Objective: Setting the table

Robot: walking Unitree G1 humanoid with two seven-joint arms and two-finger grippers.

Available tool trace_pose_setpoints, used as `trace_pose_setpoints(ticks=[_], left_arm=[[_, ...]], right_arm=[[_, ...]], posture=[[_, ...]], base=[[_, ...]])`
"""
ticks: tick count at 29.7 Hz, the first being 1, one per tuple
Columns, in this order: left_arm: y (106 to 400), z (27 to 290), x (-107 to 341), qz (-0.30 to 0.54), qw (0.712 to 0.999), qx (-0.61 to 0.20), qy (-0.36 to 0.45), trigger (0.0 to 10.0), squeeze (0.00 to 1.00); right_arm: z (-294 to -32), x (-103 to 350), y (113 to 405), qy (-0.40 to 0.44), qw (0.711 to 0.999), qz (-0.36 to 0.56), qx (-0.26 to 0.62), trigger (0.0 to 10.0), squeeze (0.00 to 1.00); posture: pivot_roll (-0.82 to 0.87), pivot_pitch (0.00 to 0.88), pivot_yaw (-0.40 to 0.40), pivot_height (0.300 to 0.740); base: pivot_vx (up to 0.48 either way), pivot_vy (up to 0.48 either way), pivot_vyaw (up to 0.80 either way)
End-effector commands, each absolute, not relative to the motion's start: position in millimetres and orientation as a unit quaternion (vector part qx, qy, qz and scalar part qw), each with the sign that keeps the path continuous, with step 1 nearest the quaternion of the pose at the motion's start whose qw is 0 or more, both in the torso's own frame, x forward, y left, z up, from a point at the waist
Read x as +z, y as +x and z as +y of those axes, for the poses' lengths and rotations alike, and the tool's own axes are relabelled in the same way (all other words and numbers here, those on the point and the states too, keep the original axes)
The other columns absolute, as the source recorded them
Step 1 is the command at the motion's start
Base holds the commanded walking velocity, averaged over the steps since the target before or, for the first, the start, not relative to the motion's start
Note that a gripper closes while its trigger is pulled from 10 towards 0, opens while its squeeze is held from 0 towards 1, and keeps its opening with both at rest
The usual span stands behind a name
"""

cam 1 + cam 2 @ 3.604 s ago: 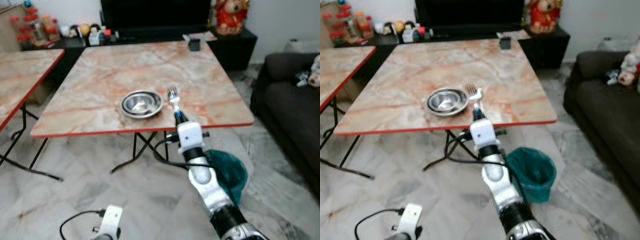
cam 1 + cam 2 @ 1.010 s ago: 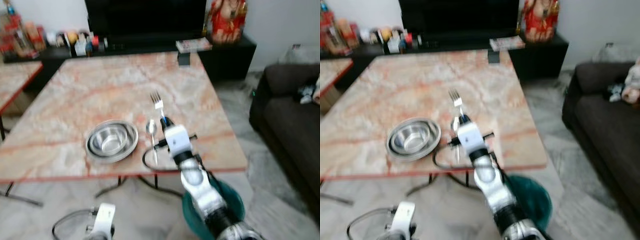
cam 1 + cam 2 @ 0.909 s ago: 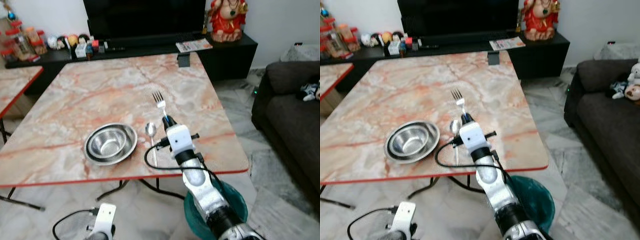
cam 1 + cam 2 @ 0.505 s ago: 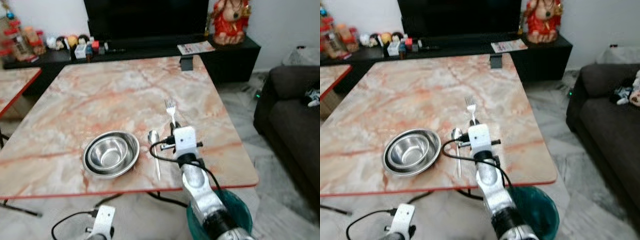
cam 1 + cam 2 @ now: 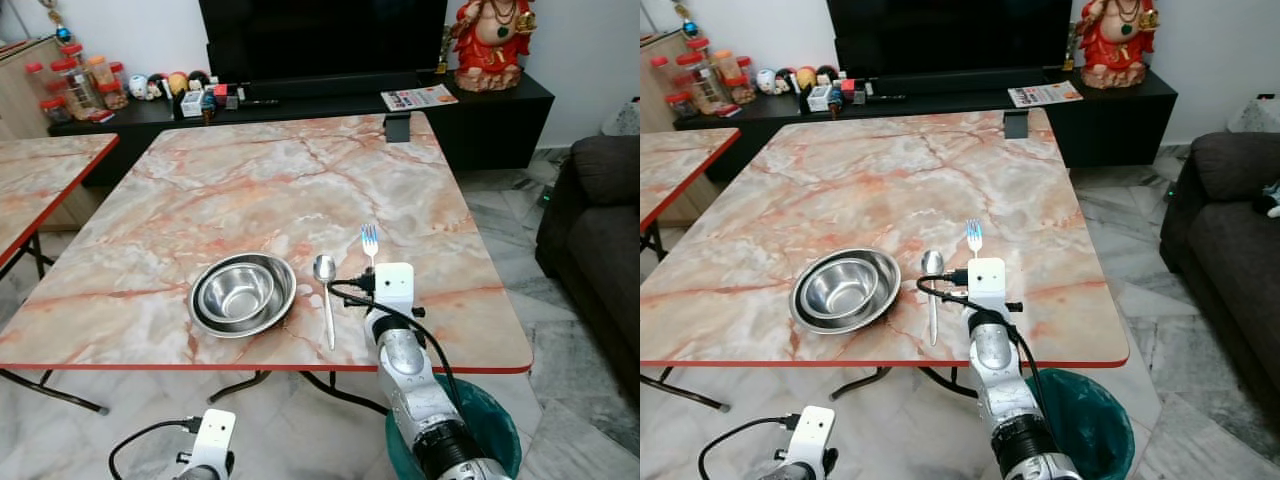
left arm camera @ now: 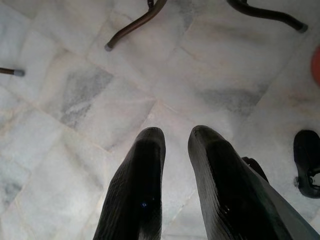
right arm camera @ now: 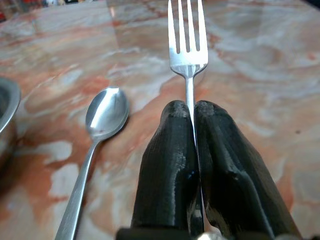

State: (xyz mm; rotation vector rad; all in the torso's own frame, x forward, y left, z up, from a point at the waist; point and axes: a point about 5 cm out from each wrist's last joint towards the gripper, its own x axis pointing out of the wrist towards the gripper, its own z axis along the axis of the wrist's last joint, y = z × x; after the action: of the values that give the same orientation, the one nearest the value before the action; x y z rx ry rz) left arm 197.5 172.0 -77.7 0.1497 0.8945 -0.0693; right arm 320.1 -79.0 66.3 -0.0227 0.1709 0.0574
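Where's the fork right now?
The fork is clamped in the right gripper, held over the marble table near its front edge, just right of the spoon that lies beside the steel bowl.

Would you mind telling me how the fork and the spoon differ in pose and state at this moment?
The spoon lies flat on the table beside the bowl, free of any gripper; the fork is clamped by its handle in the right gripper, over the table to the spoon's right. The spoon ends in a rounded bowl, the fork in tines. Both are silver metal, heads pointing away from the robot.
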Motion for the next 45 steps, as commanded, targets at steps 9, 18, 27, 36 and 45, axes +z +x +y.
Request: trace_pose_setpoints(ticks=[9,18,27,36,45], left_arm=[[195.1,177.2,-78.7,0.439,0.895,-0.03,0.076,10.0,0.0],[194.1,176.3,-79.3,0.44,0.895,-0.027,0.074,10.0,0.0],[193.1,176.0,-79.9,0.442,0.893,-0.028,0.074,10.0,0.0],[192.5,176.6,-80.1,0.443,0.893,-0.029,0.075,10.0,0.0],[192.7,177.1,-80.0,0.444,0.892,-0.03,0.075,10.0,0.0]], right_arm=[[-73.1,57.5,320.2,-0.023,0.99,0.135,0.036,10.0,0.0],[-79.1,55.8,324.0,-0.023,0.988,0.154,0.02,10.0,0.0],[-77.4,50.5,324.1,-0.014,0.983,0.185,0.017,10.0,0.0],[-75.2,48.4,323.4,0.009,0.981,0.195,0.015,10.0,0.0],[-74.4,45.1,322.9,0.009,0.977,0.21,0.017,10.0,0.0]], posture=[[-0.06,0.017,0.097,0.74],[-0.06,0.016,0.091,0.74],[-0.06,0.015,0.088,0.74],[-0.06,0.017,0.092,0.74],[-0.05,0.017,0.094,0.74]], base=[[0.0,0.0,0.0],[0.0,0.0,0.0],[0.0,0.0,0.0],[0.0,0.0,0.0],[0.0,0.0,0.0]])
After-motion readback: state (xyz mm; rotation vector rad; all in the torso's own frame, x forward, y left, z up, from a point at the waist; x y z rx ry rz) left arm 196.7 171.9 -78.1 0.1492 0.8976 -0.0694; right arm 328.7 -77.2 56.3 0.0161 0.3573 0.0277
